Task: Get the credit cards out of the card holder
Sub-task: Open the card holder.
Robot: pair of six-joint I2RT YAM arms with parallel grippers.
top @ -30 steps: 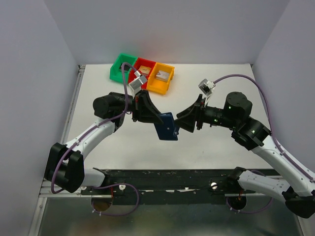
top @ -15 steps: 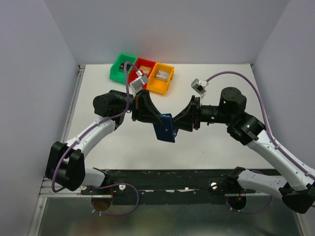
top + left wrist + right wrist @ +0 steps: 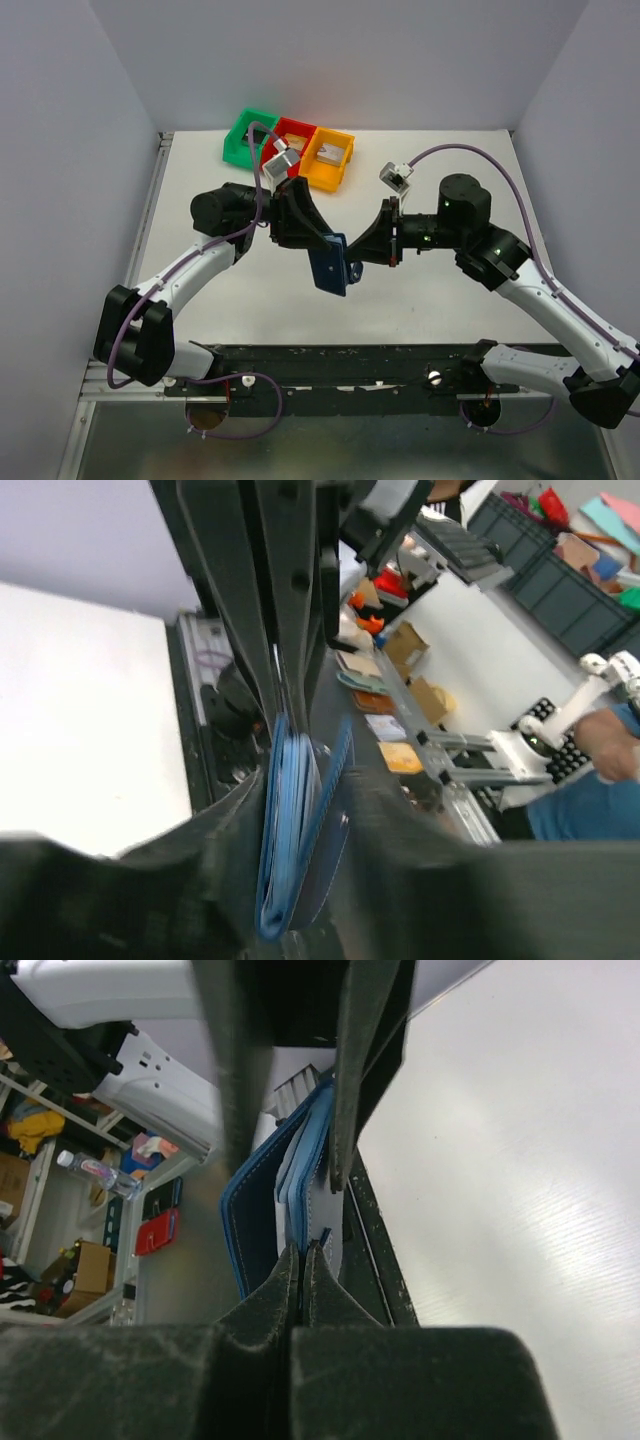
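Card holder [image 3: 330, 263]: dark navy, up in the air over the middle of the desk [image 3: 450, 200], right where the two arms' jaws meet.
Its lie: it is on edge, with the leaves roughly upright. From above it looks like a narrow slab whose long side runs far-to-near, a little askew.
Its leaves: both wrist views show it edge-on, a navy cover with paler blue and greyish layers fanned slightly apart.
Credit cards: I can't pick any out among those layers, since only edges show.
Writing: there is no print I can read on the cover. It is too small from above and edge-on up close.
Left jaws: at the holder's far upper edge. The fingers [image 3: 368, 1070] stand a little apart with the holder's layers between them. I can't tell whether they press on it.
Right jaws: pressed together, with the fingertips [image 3: 275, 1290] hard up against the edge of the pale inner layers. I can't tell whether a thin layer is nipped between them.
Bins: the green bin [image 3: 240, 140], red bin [image 3: 296, 130] and orange bin [image 3: 327, 160] sit in a touching row at the far edge of the desk, just left of centre, well apart from the holder. Small tan and pale pieces lie in the red and orange ones.
Room beyond: the left wrist view shows cardboard boxes [image 3: 415, 645] and someone's blue sleeve [image 3: 590, 805].
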